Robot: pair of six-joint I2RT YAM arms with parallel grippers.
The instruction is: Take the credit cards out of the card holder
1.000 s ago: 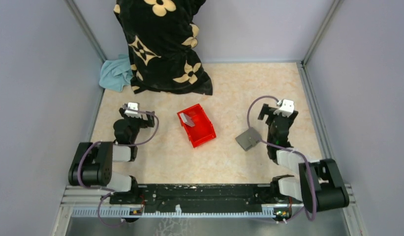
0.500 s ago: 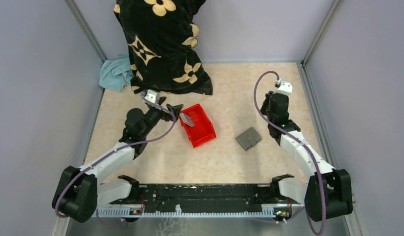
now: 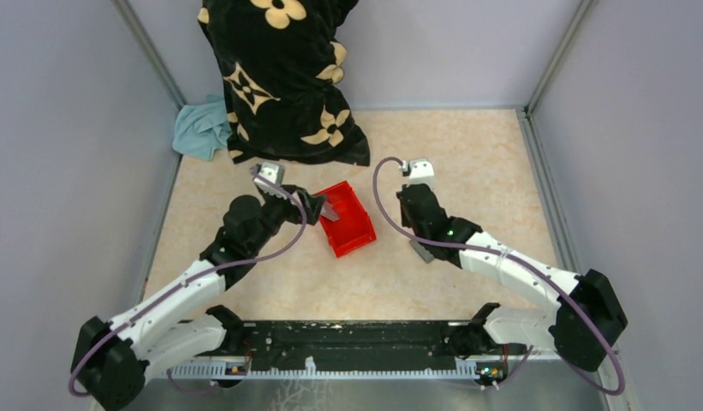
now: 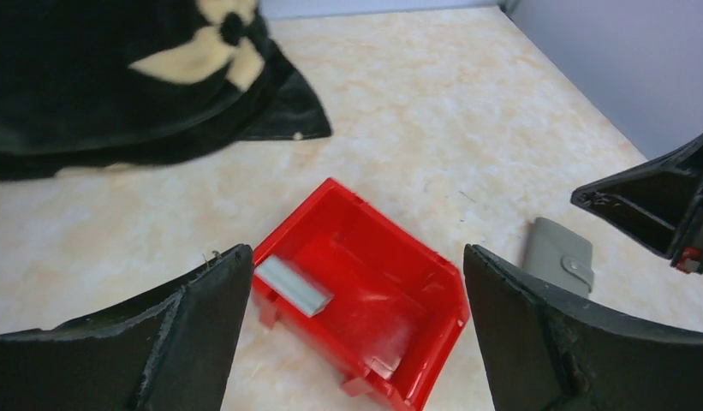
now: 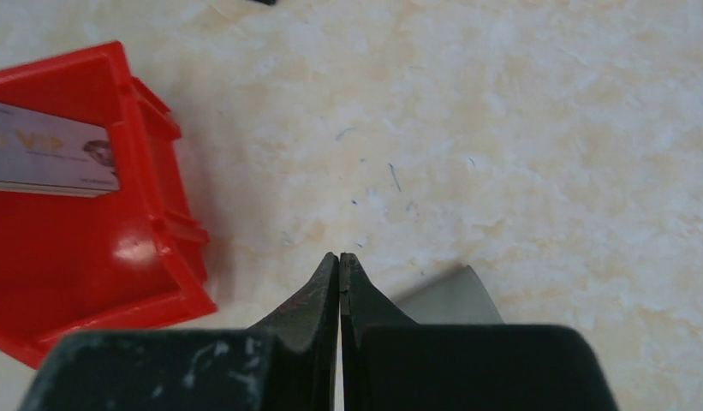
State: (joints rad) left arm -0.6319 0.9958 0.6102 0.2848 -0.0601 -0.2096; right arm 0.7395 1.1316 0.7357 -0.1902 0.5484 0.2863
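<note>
Diagonally, silver card [image 4: 294,285] lies inside red bin [image 4: 399,226].

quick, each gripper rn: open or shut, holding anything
Left gripper: open, empty, at the red bin.
Right gripper: shut, nothing between its fingers, close to the card holder.

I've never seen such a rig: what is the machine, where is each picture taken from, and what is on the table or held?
Two robot arms are bolted at the near edge of a table. One picture looks down from above; the other two come from wrist cameras. On the table: a red bin with one card in it, a closed grey wallet, a black flowered cloth and a blue cloth. The left claw is open over the bin; the right claw is shut beside the wallet. Neither holds anything.
</note>
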